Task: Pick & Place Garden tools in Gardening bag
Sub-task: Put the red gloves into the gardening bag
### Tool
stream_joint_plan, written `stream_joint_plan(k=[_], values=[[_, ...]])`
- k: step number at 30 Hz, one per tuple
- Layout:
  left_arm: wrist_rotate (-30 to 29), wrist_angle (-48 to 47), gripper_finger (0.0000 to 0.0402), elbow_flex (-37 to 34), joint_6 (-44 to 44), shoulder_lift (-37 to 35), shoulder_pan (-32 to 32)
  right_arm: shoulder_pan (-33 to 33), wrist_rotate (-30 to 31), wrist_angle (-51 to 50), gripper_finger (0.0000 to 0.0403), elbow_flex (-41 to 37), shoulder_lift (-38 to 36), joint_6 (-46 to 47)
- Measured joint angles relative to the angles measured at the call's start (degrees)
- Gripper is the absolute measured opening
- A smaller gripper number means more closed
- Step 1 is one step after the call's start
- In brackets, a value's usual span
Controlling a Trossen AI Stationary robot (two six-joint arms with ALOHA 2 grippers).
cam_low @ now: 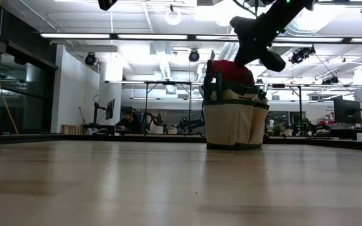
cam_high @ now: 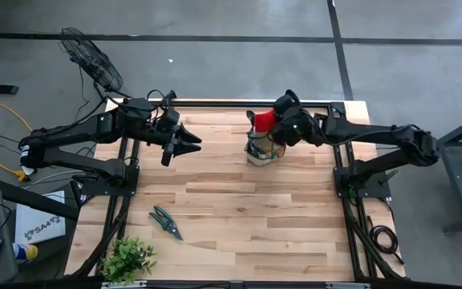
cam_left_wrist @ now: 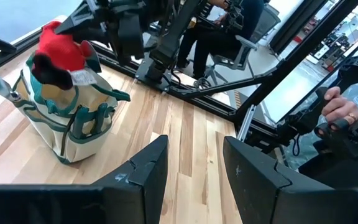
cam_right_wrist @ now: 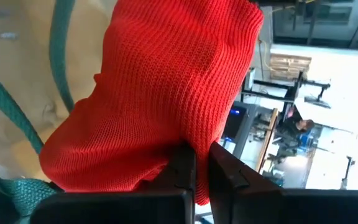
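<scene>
Wooden table [cam_high: 239, 217], red bundle [cam_right_wrist: 173, 81] pinched between right fingers [cam_right_wrist: 182, 168]

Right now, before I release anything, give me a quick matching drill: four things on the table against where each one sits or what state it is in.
Things:
1. red bundle
2. pruning shears
3. leafy plant
4. left gripper

States:
A. lying flat on the bare wood, untouched
B. open, holding nothing, hanging left of the gardening bag
C. pinched by the right gripper over the bag's top
D. at the table's near left corner

Pairs: 1-C, 2-A, 3-D, 4-B
</scene>
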Motion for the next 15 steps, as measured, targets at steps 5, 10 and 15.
stream_joint_plan(k=[5,10,15], values=[[0.00,-0.22,0.0152,0.00,0.00,0.02,0.00,-0.02,1.02,-0.14,0.0006,0.00,0.70,-4.31],[0.02,-0.41,0.0152,0.00,0.08,0.02,0.00,-0.02,1.42,-0.14,0.0006,0.00,0.70,-10.57],[0.04,-0.39,0.0152,0.00,0.50,0.02,0.00,-0.02,1.15,-0.12,0.0006,0.00,0.70,-15.51]])
